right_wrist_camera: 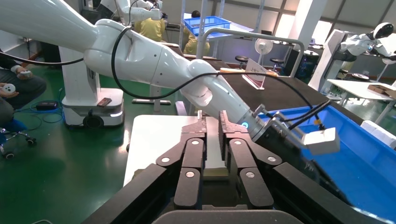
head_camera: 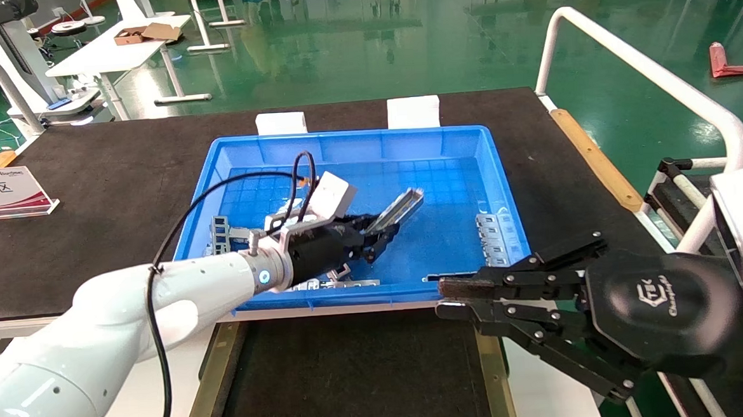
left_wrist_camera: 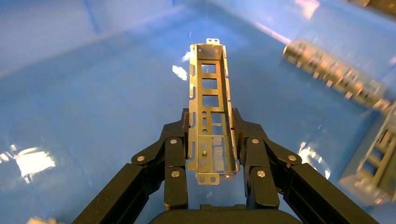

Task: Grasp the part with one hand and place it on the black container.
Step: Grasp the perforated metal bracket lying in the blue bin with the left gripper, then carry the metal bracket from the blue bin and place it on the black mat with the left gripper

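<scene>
Gripping the part (head_camera: 399, 211) above the floor of the blue bin (head_camera: 451, 142), the left gripper (head_camera: 382, 233) is seen reaching in from the robot's left.

The part is clamped at one end between the left fingers (left_wrist_camera: 175, 154), its free end tilted up and away over the bin floor; a row of rectangular cutouts is visible along the channel. Other metal pieces (head_camera: 492, 235) are seen lying near the bin's right wall. The black container (head_camera: 355, 374) is located just in front of the bin, nearer the robot. The right gripper (head_camera: 443, 297) is held beside the bin's front right corner, over the container's edge, with its jaws nearly together and nothing between them.
</scene>
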You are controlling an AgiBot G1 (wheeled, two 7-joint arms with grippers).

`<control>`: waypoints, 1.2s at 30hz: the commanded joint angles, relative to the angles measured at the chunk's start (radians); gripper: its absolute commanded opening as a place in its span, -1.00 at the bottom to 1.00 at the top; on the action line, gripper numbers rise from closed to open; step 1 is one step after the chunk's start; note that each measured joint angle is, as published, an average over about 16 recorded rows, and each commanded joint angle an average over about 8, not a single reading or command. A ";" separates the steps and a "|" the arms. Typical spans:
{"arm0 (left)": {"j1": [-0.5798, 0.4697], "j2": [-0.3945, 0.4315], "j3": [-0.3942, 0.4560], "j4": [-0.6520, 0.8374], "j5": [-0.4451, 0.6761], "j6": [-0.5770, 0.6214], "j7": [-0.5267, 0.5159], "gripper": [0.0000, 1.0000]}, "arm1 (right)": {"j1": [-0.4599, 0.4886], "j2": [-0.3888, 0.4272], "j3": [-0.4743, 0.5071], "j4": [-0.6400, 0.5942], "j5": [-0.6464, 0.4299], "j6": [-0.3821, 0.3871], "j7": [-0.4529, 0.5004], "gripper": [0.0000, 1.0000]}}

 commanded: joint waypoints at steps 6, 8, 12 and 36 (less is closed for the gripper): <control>-0.027 -0.035 -0.024 0.010 -0.065 0.120 0.060 -1.00 | 0.000 0.000 0.000 0.000 0.000 0.000 0.000 -1.00; -0.033 -0.058 -0.036 0.008 -0.085 0.183 0.077 -1.00 | 0.000 0.000 0.000 0.000 0.000 0.000 0.000 -1.00; -0.038 -0.111 -0.053 -0.007 -0.117 0.305 0.089 -1.00 | 0.000 0.000 0.000 0.000 0.000 0.000 0.000 -1.00; 0.240 -0.429 -0.086 -0.508 -0.229 0.497 -0.005 -1.00 | 0.000 0.000 0.000 0.000 0.000 0.000 0.000 -1.00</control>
